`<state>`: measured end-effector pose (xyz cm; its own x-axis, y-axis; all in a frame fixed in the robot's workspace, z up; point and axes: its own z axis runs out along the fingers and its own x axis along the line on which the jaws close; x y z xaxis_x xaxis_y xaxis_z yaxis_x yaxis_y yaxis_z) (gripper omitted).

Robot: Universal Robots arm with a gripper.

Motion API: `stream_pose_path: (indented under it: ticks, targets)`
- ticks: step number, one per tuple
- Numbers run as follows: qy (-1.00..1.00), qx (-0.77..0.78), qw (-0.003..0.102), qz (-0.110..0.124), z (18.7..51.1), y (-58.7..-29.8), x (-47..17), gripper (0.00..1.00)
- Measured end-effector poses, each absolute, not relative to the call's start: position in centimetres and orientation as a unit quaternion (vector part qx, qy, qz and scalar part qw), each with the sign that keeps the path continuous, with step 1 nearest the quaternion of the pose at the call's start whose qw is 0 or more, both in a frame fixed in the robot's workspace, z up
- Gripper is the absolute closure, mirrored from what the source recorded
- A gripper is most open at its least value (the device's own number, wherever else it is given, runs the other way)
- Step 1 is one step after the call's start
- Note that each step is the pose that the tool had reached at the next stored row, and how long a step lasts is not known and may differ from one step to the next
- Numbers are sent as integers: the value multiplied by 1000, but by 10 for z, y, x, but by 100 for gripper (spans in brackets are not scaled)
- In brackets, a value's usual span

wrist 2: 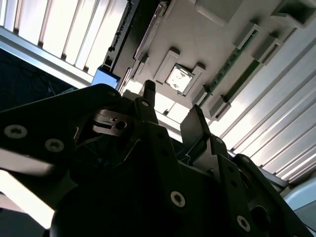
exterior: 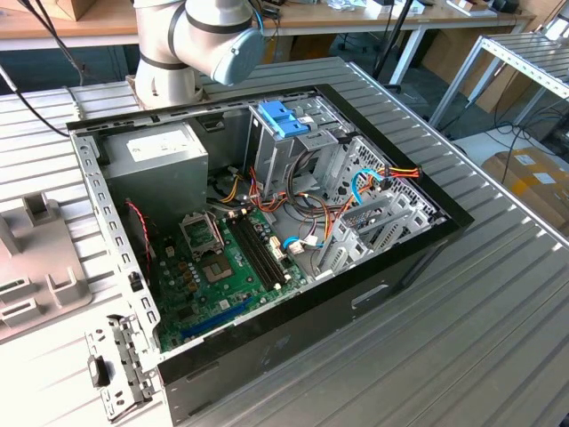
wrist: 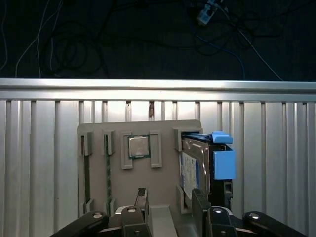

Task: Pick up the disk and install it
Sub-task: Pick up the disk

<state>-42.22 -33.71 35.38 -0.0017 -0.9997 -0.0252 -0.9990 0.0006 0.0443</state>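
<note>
The disk (wrist: 195, 160) is seen in the first wrist view. It is kept in a slot at one side of a grey tray (wrist: 165, 182). It is stood on its edge there. A blue plastic piece (wrist: 223, 162) is fixed to the side of the disk that is turned away from the middle of the tray. A small square chip (wrist: 138, 146) is held in the middle of the tray. Two thin green sticks (wrist: 107, 170) are held at the tray's other side. The tray is laid on a table (wrist: 39, 163) made of shiny metal strips.

The hand (wrist: 170, 205) is seen over the tray's near edge. Its two dark fingers (wrist: 142, 197) are spread apart, and nothing is held between them. One finger is seen just beside the end of the disk. It cannot be told if the disk is touched.

In the exterior view, the tray (exterior: 36, 267) is seen on the table. An open computer case (exterior: 267, 351) is set to the exterior view's right of the tray. A green board (exterior: 222, 276) is seen inside the case.
</note>
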Motion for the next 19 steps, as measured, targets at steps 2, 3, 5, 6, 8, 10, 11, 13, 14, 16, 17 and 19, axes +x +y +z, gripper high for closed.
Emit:
stream_pose_path:
  ticks: [2,3,5,6,8,10,11,13,14,16,17,19]
  targets:
    - [-707,706,7,-25,354,-337,-422,52]
    - [-707,706,7,-25,354,-337,-423,52]
    - [-707,706,7,-25,354,-336,-423,52]
    - [-707,706,7,-25,353,-336,-423,52]
    - [-707,706,7,-25,353,-335,-424,52]
    - [-707,706,7,-25,353,-335,-424,52]
    - [-707,706,7,-25,353,-334,-425,52]
    - [-707,706,7,-25,353,-333,-426,52]
    - [-707,706,7,-25,353,-333,-427,52]
    - [-707,706,7,-25,353,-332,-428,52]
    - [-707,706,7,-25,353,-332,-428,52]
    - [-707,706,7,-25,352,-331,-429,52]
